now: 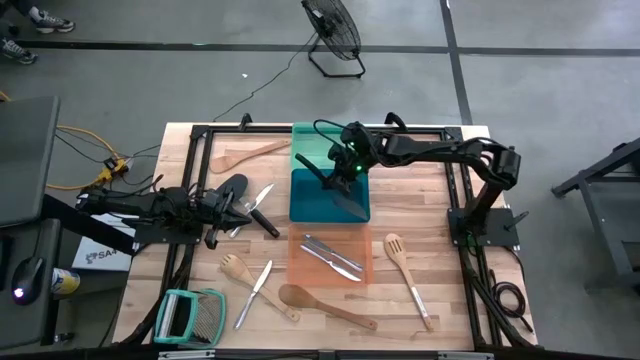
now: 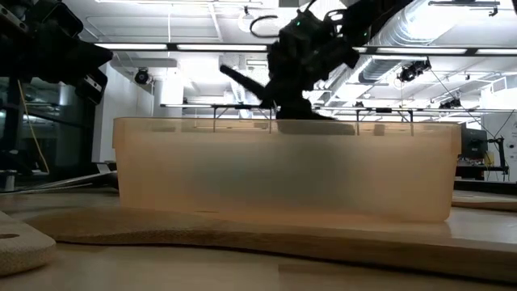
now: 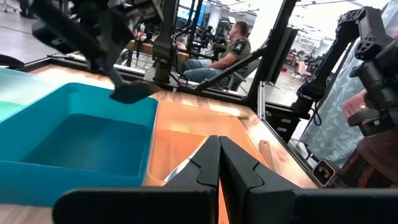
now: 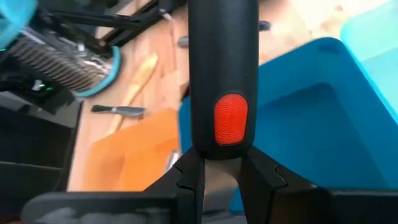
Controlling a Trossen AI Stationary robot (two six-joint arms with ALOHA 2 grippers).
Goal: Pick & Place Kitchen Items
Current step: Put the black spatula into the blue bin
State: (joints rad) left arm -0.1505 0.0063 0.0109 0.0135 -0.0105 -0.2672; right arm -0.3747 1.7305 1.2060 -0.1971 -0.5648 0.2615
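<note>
One black spatula (image 4: 222, 74) in right claw (image 4: 219, 171)

L pincer (image 3: 219, 163) shut, R pincer (image 4: 219, 167) gripping

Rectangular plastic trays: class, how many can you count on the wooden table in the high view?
3, in one row down the table's middle: the green rectangular plastic tray toward the picture's top, the blue tray next, and the orange tray lowest. None appears hidden.

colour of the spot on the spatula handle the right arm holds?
Red-orange spot on black spatula; right wrist view.
</note>
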